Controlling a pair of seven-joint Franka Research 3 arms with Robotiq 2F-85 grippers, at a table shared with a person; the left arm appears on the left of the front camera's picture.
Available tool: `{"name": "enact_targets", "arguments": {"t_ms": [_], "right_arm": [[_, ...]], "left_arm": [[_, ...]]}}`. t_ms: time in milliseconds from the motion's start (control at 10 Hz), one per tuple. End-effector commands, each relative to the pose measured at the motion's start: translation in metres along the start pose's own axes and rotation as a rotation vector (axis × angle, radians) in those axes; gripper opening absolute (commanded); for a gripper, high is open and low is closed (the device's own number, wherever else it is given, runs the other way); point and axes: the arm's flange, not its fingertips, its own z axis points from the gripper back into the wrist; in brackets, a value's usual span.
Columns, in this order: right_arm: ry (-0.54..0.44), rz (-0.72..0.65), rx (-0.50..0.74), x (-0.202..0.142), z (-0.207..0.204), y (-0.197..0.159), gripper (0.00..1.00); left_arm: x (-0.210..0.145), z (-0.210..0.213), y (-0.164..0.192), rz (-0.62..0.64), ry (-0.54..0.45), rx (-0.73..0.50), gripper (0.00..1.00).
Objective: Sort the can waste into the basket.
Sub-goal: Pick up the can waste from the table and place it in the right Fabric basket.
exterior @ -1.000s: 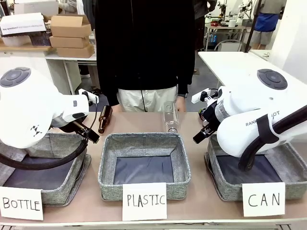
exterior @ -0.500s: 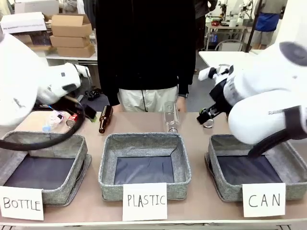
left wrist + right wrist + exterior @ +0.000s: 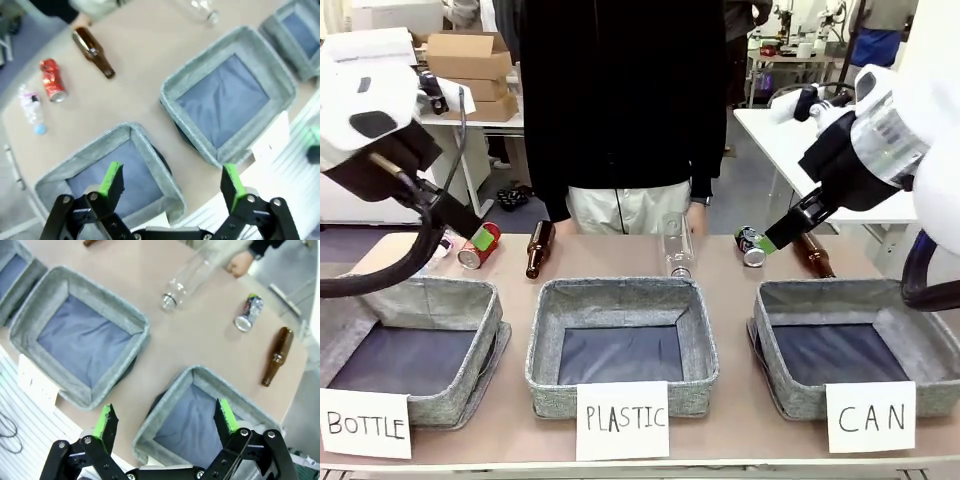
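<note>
Both cans lie flat on the bench (image 3: 720,262) — red can (image 3: 51,81) runs 11-to-5, silver can (image 3: 248,313) 1-to-7; left gripper (image 3: 170,185) and right gripper (image 3: 165,425) both spread wide, holding nothing.

Both arms raised above the table, wrists pitched down and inward. Left gripper (image 3: 170,182): jaws spread wide, green pads (image 3: 111,178) facing each other, nothing between them. Right gripper (image 3: 165,425): jaws likewise spread wide, nothing held between its pads (image 3: 224,415). In the front view, one green fingertip (image 3: 482,238) of the left gripper and one fingertip (image 3: 775,241) of the right show below the wrists.
</note>
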Motion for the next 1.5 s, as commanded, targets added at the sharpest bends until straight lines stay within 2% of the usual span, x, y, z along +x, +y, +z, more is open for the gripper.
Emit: {"name": "enact_targets", "arguments": {"t_ms": [0,100,200,300,400,500,600,700,800,900,1000,1100,1200,1400], "right_arm": [[-0.004,0.001,0.002,-0.002,0.007,0.001,1.0],[-0.003,-0.2,0.174,-0.009,0.01,-0.01,1.0],[-0.076,-0.505,0.395,-0.018,0.026,-0.024,1.0],[-0.128,-0.691,0.562,-0.032,0.043,-0.036,1.0],[-0.226,-0.81,0.701,-0.051,0.056,-0.052,1.0],[-0.329,-0.941,0.828,-0.076,0.065,-0.071,1.0],[-0.398,-1.139,0.908,-0.104,0.066,-0.093,1.0],[-0.426,-1.263,0.917,-0.122,0.063,-0.107,1.0],[-0.542,-1.405,0.956,-0.151,0.06,-0.128,1.0],[-0.538,-1.476,0.963,-0.163,0.056,-0.137,1.0],[-0.508,-1.541,0.895,-0.167,0.053,-0.143,1.0],[-0.533,-1.521,0.813,-0.166,0.055,-0.141,1.0],[-0.36,-1.254,0.895,-0.15,0.089,-0.194,1.0],[-0.36,-1.254,0.895,-0.15,0.089,-0.194,1.0]], "left_arm": [[-0.001,0.005,-0.01,-0.053,0.009,0.0,1.0],[-0.003,0.008,0.011,0.095,0.053,-0.157,1.0],[-0.011,0.013,0.044,0.441,0.032,-0.389,1.0],[-0.019,0.018,0.072,0.713,0.085,-0.597,1.0],[-0.035,0.023,0.094,0.963,0.084,-0.689,1.0],[-0.061,0.029,0.119,1.009,-0.066,-0.902,1.0],[-0.091,0.036,0.141,1.162,-0.264,-0.979,1.0],[-0.113,0.039,0.153,1.208,-0.528,-1.011,1.0],[-0.143,0.039,0.166,1.298,-0.713,-1.058,1.0],[-0.164,0.039,0.172,1.356,-0.841,-1.043,1.0],[-0.175,0.039,0.177,1.384,-0.912,-1.016,1.0],[-0.168,0.035,0.179,1.439,-0.771,-0.943,1.0],[-0.173,0.059,0.202,1.146,-0.379,-0.938,1.0],[-0.173,0.059,0.202,1.146,-0.379,-0.938,1.0]]}}
